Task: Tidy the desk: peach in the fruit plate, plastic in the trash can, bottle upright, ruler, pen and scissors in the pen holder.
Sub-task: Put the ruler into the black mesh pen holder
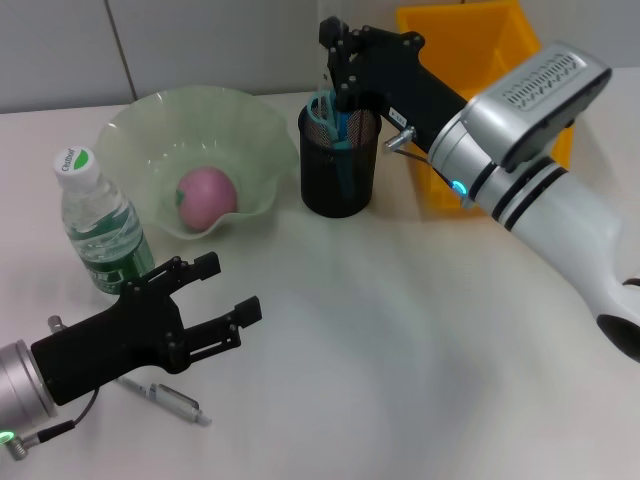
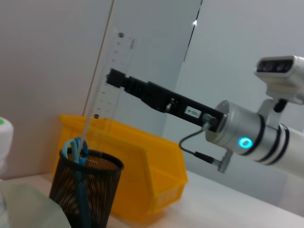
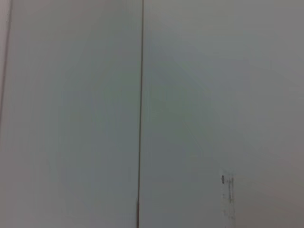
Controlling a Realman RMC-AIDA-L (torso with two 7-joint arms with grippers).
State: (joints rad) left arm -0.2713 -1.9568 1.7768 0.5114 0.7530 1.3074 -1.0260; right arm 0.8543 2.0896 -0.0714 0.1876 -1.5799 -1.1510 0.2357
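Observation:
My right gripper hangs over the black mesh pen holder and is shut on a clear ruler, which stands nearly upright with its lower end in the holder. Blue-handled scissors stand in the holder too. The pink peach lies in the green fruit plate. The water bottle stands upright at the left. My left gripper is open and empty, low at the front left. A silver pen lies on the table just beneath its arm. Some plastic shows.
A yellow bin stands at the back right behind my right arm, also shown in the left wrist view. The right wrist view shows the grey wall and part of the clear ruler.

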